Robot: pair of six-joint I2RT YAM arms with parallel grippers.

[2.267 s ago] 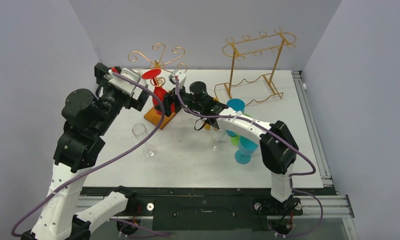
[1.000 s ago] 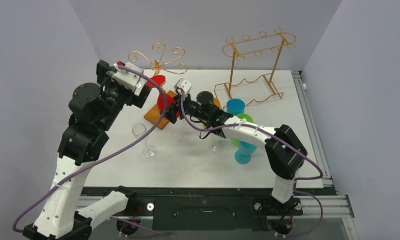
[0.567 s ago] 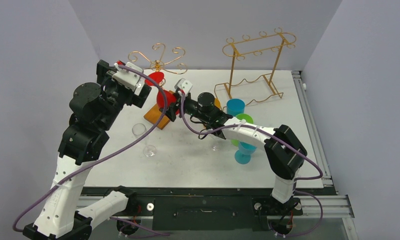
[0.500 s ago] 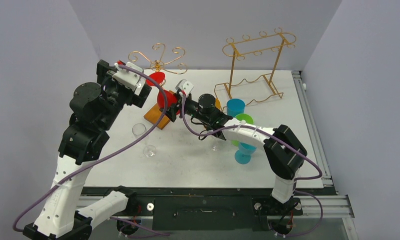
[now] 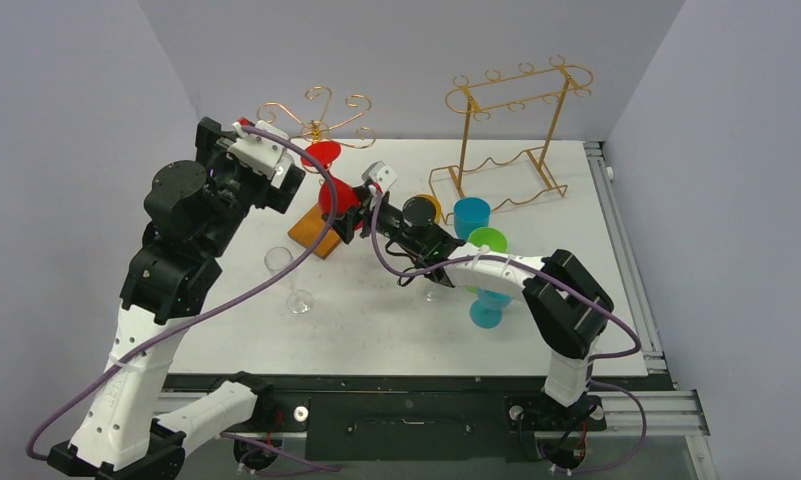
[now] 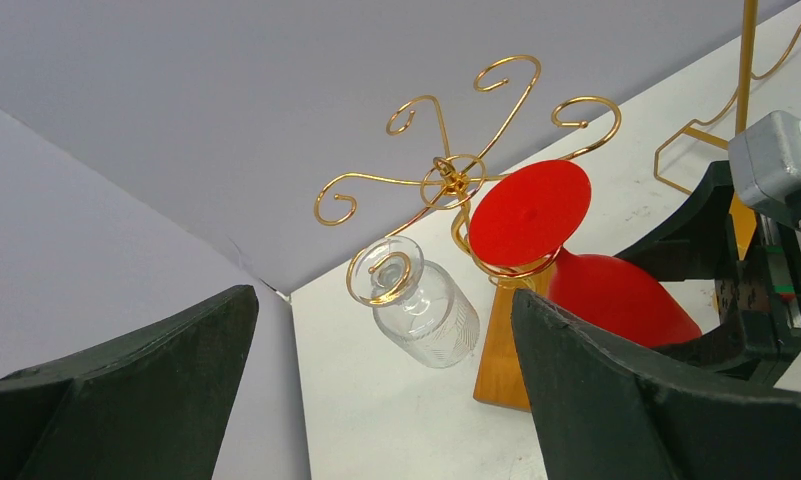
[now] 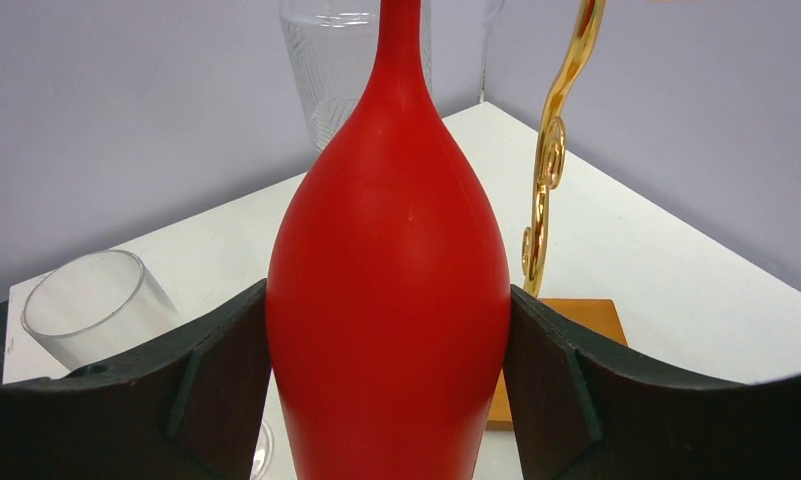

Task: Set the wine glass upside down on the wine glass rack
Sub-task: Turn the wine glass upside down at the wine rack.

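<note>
**Red glass at the rack, clamped by its bowl**

The right gripper (image 7: pixel 388 340) was closed on the red wine glass (image 7: pixel 388 270), with 1 finger pressed to each side of the bowl. The glass was upside down, stem and foot uppermost. In the top view it leaned, foot toward the upper left and bowl toward the lower right. It sat left of centre in the upper half of that frame, at the wine glass rack (image 6: pixel 454 182). In the left wrist view, a gold curl of the rack ran round the stem just under the round red foot. Whether the foot's weight rested on the wire could not be told. In the right wrist view, the wooden base (image 7: pixel 568 322) showed behind the bowl at the right, below the rack's wavy stem.

The left gripper (image 6: pixel 384 300) had its jaws wide apart with nothing between them. It was raised at the upper left of the top view, just left of the rack.

The hanging clear glass (image 6: pixel 431 312) was upside down on another curl, left of the red one. The other clear glass (image 5: pixel 279 261) stood upright on the table (image 5: pixel 376 335), below and left of the base. Right of centre stood a blue cup (image 5: pixel 471 212) and a green cup (image 5: pixel 488 240), with the frame rack (image 6: pixel 746 60) at the upper right.
</note>
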